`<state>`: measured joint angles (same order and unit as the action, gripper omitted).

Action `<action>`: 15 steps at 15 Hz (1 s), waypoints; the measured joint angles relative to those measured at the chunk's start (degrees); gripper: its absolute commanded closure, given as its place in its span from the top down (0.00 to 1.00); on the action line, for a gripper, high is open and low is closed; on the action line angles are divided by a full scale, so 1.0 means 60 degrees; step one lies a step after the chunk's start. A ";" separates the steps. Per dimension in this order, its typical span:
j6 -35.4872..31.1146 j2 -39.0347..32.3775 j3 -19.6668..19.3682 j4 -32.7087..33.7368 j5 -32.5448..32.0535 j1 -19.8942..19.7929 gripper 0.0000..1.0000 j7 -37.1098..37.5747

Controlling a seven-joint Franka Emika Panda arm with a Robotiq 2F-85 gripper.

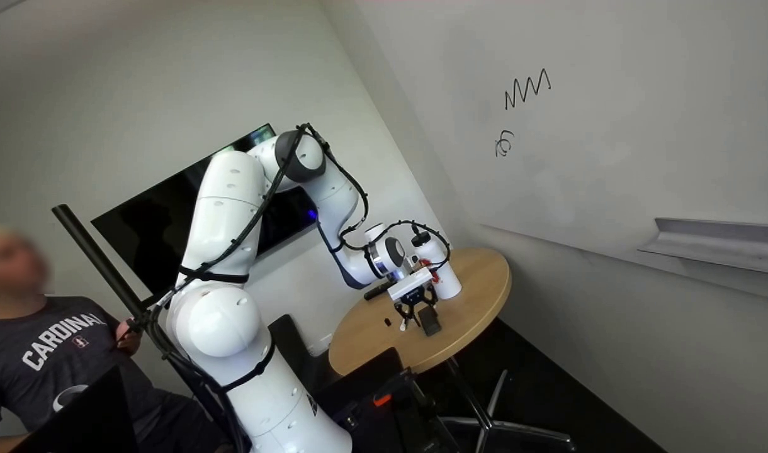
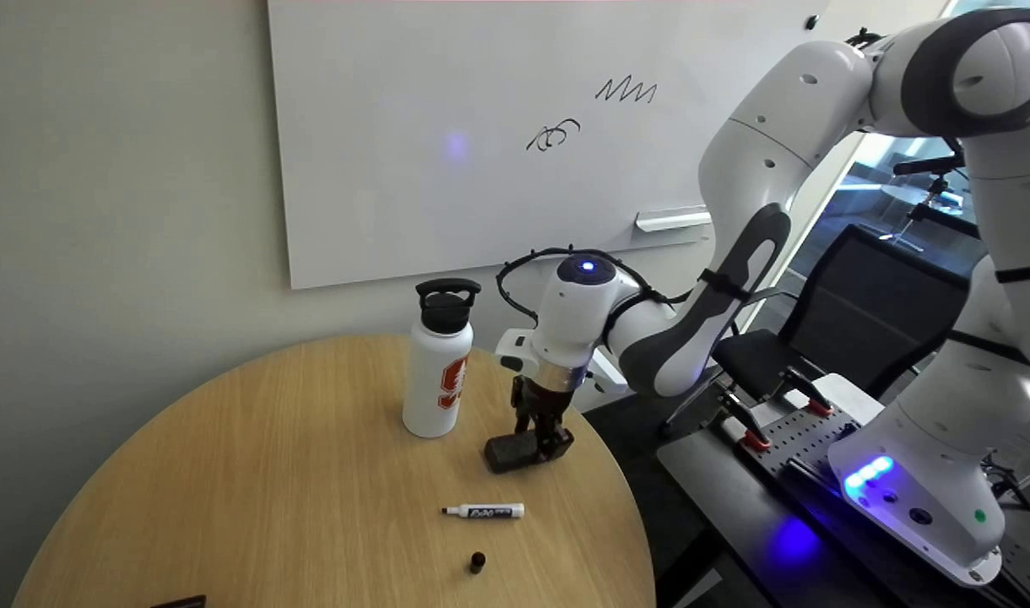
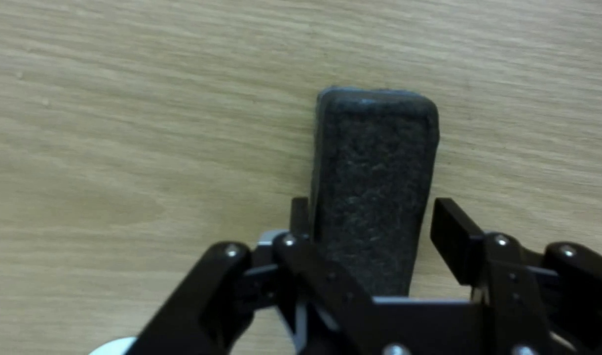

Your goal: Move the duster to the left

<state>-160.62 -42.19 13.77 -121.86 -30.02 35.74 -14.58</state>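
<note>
The duster is a small dark rectangular block lying flat on the round wooden table; it shows in both exterior views [image 1: 430, 322] [image 2: 508, 453] and in the wrist view [image 3: 377, 182]. My gripper [image 3: 372, 224] is low over the table with its fingers on either side of the duster. In the wrist view the left finger is right beside the duster's edge, and a gap of table shows between the duster and the right finger. The gripper is open. The duster's near end is hidden behind the gripper. The gripper also shows in both exterior views [image 1: 418, 313] [image 2: 542, 435].
A white bottle [image 2: 435, 380] with a black lid and red logo stands upright beside the gripper, also in an exterior view [image 1: 446, 282]. A white marker [image 2: 484, 511] and a small black cap [image 2: 478, 562] lie on the table [image 2: 295, 473]. A whiteboard [image 2: 481, 194] hangs behind.
</note>
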 measured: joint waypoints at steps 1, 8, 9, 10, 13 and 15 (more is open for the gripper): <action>0.0000 -0.0036 -0.0032 0.0055 0.0000 0.0048 0.27 0.0000; 0.0054 -0.0064 -0.0094 0.0160 0.0000 0.0194 0.27 0.0001; 0.0122 -0.0032 -0.0090 0.0138 0.0000 0.0235 0.27 0.0002; 0.0204 0.0032 -0.0072 0.0079 0.0000 0.0290 0.27 0.0002; 0.0403 0.0492 0.0163 -0.0373 -0.0005 0.0432 0.27 0.0003; 0.0439 0.0956 0.0256 -0.0784 -0.0030 0.0636 0.27 0.0007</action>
<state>-157.99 -36.46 15.30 -126.56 -30.20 39.55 -14.54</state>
